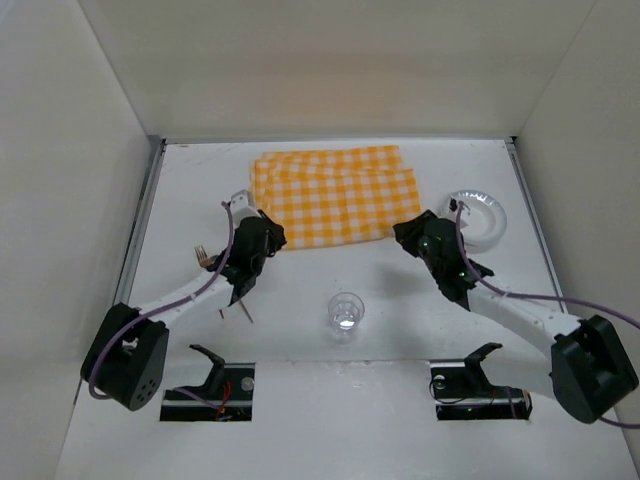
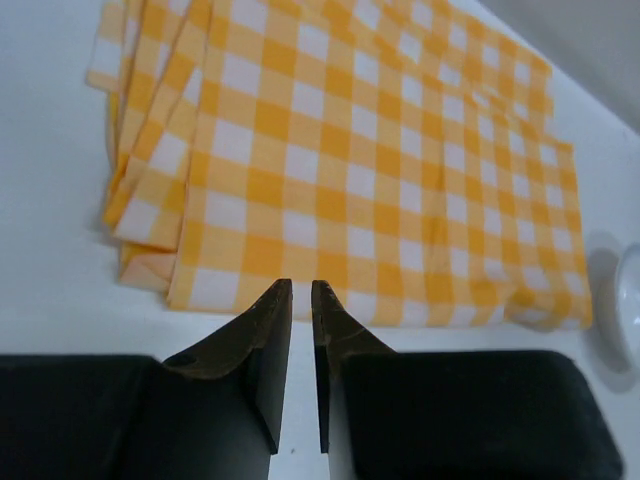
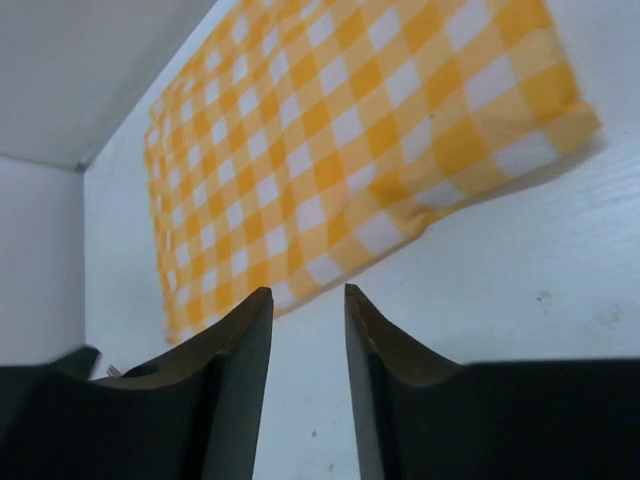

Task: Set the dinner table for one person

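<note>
The dinner table point(image 1: 300, 290), rigid and fixed, spans the whole scene and needs no grasping. A checked cloth point(image 1: 335, 195), soft and light, lies far centre; its near corners suit pinching. A plate point(image 1: 480, 215) sits far right and a glass point(image 1: 345, 312), probably fragile, near centre. The left gripper point(image 2: 301, 287) is pinched almost together on nothing; the right gripper point(image 3: 307, 292) stands parted, empty.

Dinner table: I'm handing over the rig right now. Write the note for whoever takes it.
Left gripper: nearly shut, empty, at the near edge of the checked cloth. Right gripper: open, empty, by its right corner.
Cloth lies folded at the far middle of the dinner table; plate to its right; glass upright near front.
Done: nothing set yet. Left: probably spread the cloth, then place plate and glass.
</note>
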Controlling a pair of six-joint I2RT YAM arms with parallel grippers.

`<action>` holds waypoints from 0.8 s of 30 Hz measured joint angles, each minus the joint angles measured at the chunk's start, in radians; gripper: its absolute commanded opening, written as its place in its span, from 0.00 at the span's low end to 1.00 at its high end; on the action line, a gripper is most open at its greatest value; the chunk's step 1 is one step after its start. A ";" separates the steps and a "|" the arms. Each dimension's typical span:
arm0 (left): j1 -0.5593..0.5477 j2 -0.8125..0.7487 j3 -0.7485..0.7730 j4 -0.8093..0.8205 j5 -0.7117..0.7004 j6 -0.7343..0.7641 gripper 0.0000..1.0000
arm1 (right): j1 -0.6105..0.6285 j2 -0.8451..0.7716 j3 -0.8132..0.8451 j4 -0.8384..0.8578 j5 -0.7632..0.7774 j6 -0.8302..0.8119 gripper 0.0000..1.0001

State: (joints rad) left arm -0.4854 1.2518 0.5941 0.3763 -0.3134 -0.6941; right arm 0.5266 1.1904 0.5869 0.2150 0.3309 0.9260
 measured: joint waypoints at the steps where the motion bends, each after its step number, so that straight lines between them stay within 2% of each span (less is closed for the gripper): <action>1: -0.022 -0.012 -0.026 0.001 0.000 0.005 0.12 | -0.016 -0.037 -0.021 -0.013 0.004 -0.003 0.23; 4: -0.051 -0.056 -0.104 0.022 -0.001 0.019 0.18 | -0.103 -0.132 -0.062 -0.040 0.014 -0.004 0.21; 6: -0.051 -0.089 -0.162 0.066 -0.002 0.027 0.22 | -0.181 -0.186 -0.082 -0.053 0.016 0.003 0.28; 10: -0.049 -0.137 -0.251 0.125 -0.001 0.034 0.28 | -0.356 -0.248 -0.113 -0.056 0.015 0.042 0.63; 12: -0.049 -0.145 -0.262 0.134 -0.001 0.036 0.32 | -0.449 -0.256 -0.134 -0.058 0.011 0.066 0.72; 16: -0.051 -0.168 -0.262 0.169 0.000 0.040 0.37 | -0.598 -0.231 -0.168 -0.064 0.010 0.109 0.79; 24: -0.051 -0.189 -0.263 0.188 -0.001 0.040 0.43 | -0.746 -0.031 -0.173 -0.013 -0.056 0.161 0.79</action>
State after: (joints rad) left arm -0.5365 1.0626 0.3309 0.5648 -0.3141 -0.6544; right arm -0.2195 1.1599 0.4137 0.2024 0.2749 1.0866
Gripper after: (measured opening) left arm 0.426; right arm 0.787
